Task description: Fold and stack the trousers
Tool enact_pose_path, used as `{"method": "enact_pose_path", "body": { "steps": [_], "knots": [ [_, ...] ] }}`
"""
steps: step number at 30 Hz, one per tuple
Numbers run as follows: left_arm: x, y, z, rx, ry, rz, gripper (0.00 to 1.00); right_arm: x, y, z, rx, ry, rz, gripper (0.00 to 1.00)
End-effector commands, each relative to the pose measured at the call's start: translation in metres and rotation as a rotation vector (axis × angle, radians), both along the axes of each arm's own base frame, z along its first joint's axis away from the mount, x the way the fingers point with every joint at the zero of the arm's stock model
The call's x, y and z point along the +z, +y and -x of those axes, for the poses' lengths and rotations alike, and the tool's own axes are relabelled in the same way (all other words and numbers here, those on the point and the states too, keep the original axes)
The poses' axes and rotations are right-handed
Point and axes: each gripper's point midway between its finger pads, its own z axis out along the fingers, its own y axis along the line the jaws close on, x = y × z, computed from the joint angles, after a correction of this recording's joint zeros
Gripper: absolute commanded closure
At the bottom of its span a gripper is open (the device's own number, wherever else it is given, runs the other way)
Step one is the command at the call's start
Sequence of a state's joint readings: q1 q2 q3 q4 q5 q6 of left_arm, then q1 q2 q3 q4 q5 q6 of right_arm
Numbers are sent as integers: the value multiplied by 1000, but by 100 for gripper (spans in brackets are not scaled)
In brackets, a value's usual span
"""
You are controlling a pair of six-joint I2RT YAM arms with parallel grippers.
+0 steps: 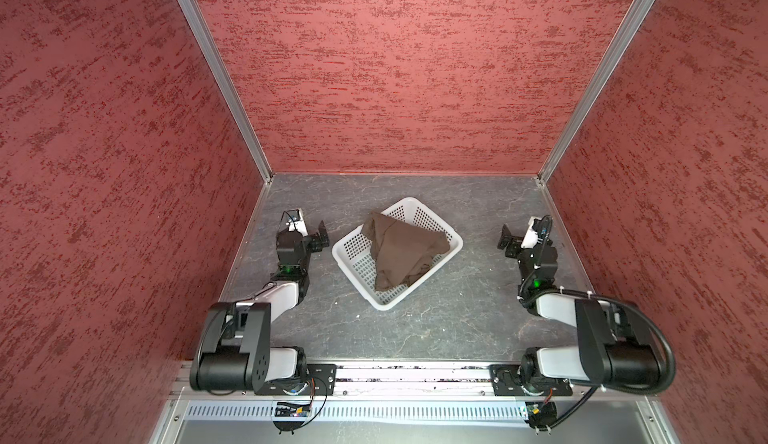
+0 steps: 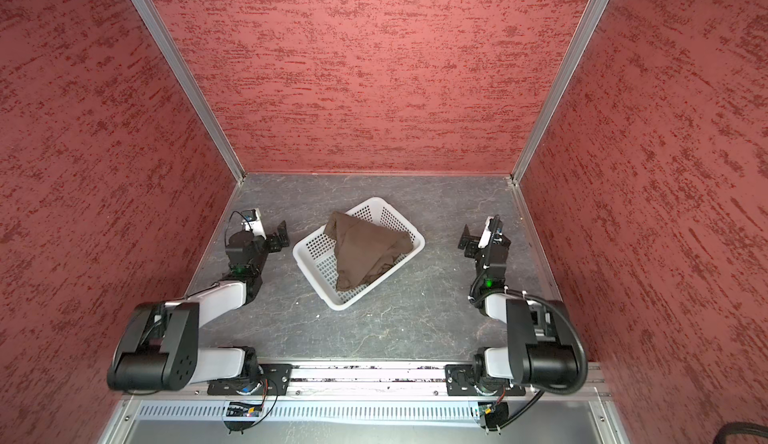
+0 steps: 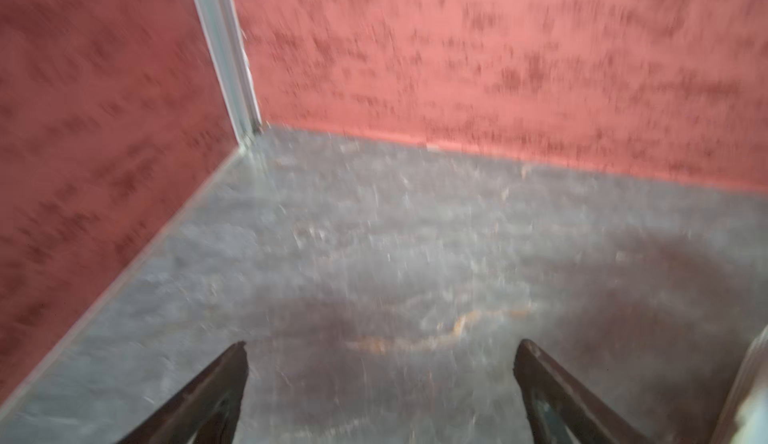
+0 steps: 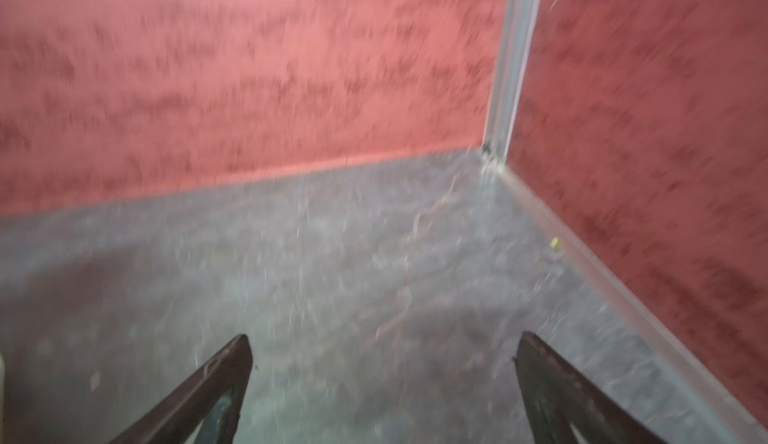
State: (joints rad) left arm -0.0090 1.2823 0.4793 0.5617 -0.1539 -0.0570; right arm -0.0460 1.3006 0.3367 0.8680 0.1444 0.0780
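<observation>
We see the crumpled dark brown soft-cloth trousers (image 1: 401, 251) heaped inside the white perforated plastic basket (image 1: 419, 213), which sits mid-way on the grey stone-patterned counter (image 1: 436, 330). Our left pincer (image 3: 380, 350) and right pincer (image 4: 382, 346) flank the basket, apart from it, both spread wide and holding nothing.

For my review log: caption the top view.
Dark brown trousers crumpled in a white perforated basket on the grey table, left gripper and right gripper open on either side.
</observation>
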Motion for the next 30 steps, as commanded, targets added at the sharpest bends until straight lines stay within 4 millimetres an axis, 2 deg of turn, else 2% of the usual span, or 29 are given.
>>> {"method": "enact_pose_path", "body": {
  "steps": [1,3,5,8,10,14,17,19,20,23,25,26,28,30],
  "knots": [
    [12,19,14,179,79,50,1,29,-20,13,-163,-26,-63,1],
    [29,28,23,317,85,59,1,42,-18,22,-200,-31,-106,1],
    [43,31,33,420,112,66,0,47,-7,26,-178,0,-123,1],
    [57,32,53,509,165,143,1,43,25,21,-68,117,-128,1],
    [60,28,55,472,179,207,1,31,47,17,-9,196,-139,1],
    [55,13,55,340,199,353,1,17,108,11,132,270,-74,1],
    [50,-2,59,266,239,404,2,22,158,7,263,283,-37,2],
    [49,-15,60,203,258,424,15,28,197,7,385,287,-23,4],
    [47,-22,61,177,268,428,18,31,219,8,459,292,-2,6],
    [42,-35,68,148,301,435,24,22,268,10,567,335,96,7],
    [35,-41,74,142,335,441,25,15,297,12,645,362,130,7],
    [29,-43,80,146,366,439,25,4,310,13,680,392,148,6],
    [18,-44,91,166,416,446,22,-3,331,17,725,407,164,1],
    [4,-47,103,180,475,458,18,-8,345,20,754,410,164,1]
  ]
}}
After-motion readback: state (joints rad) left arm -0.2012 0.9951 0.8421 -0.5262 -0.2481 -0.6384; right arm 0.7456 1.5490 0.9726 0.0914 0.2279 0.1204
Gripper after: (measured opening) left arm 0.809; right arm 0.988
